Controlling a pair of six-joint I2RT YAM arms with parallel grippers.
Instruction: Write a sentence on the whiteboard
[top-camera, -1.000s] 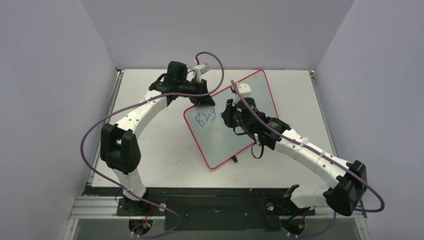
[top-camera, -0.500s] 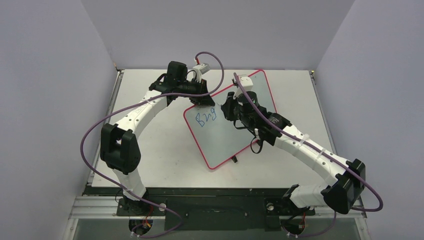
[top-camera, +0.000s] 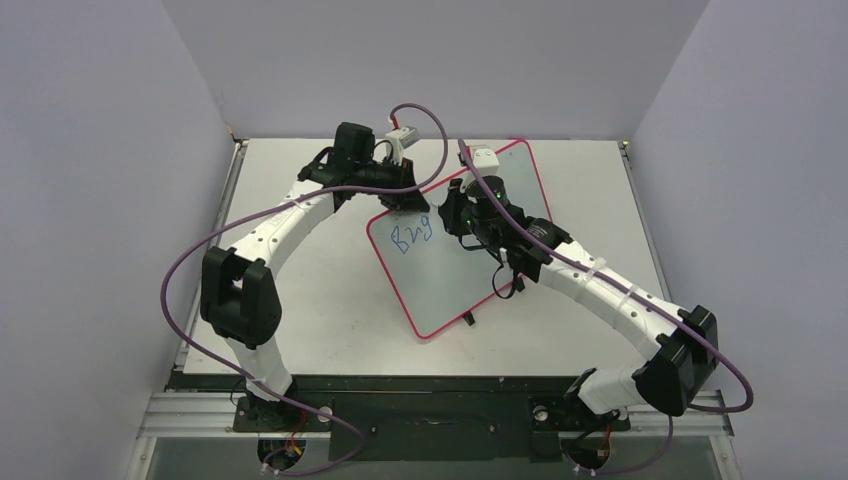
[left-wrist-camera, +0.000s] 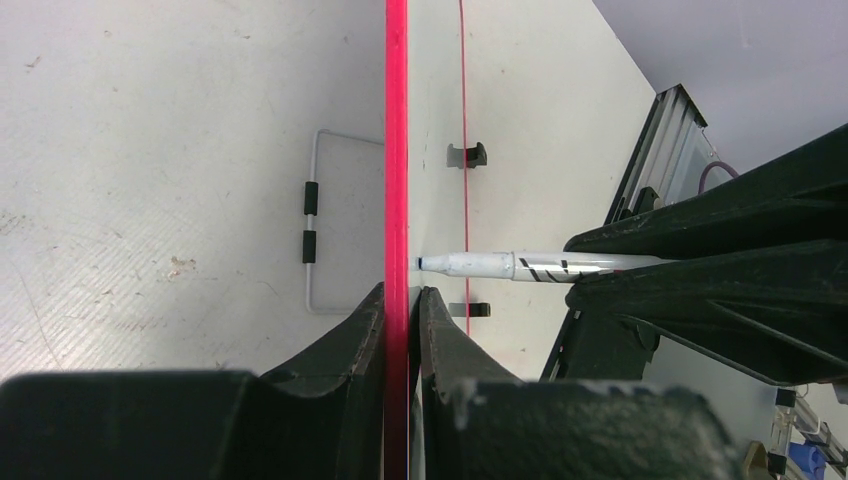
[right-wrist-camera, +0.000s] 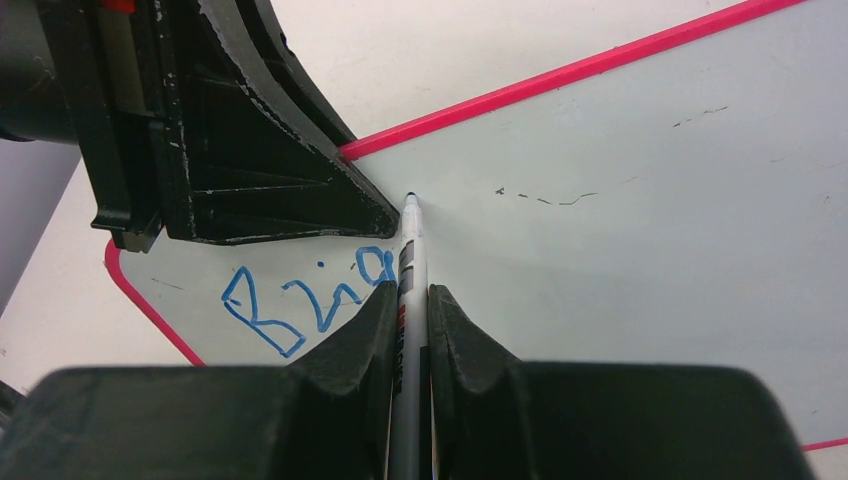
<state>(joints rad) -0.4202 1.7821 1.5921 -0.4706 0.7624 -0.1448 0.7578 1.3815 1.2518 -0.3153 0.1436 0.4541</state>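
Observation:
The whiteboard (top-camera: 452, 292), white with a red-pink rim, lies slanted in the middle of the table. My left gripper (top-camera: 401, 206) is shut on its far left rim (left-wrist-camera: 397, 150), one jaw on each side of the edge (left-wrist-camera: 402, 295). Blue letters (top-camera: 412, 237) reading "Brig" (right-wrist-camera: 300, 300) are all that shows of the sentence, near the board's left corner. My right gripper (top-camera: 452, 214) is shut on a white marker (right-wrist-camera: 410, 262), jaws tight on its barrel (right-wrist-camera: 410, 292). The marker's tip (left-wrist-camera: 422, 263) touches the board just past the last letter, close to the left fingers (right-wrist-camera: 262, 172).
Small black clips (top-camera: 468, 320) stick out from the board's near edge. A white wire loop with black sleeves (left-wrist-camera: 312, 230) shows beside the rim on the table. Metal rails (top-camera: 232, 178) run along the table's sides, and purple cables (top-camera: 425, 112) arc over both arms.
My right arm has swung away from me along the board, carrying the marker from beside the letters toward the far rim. The left gripper and the board have not moved.

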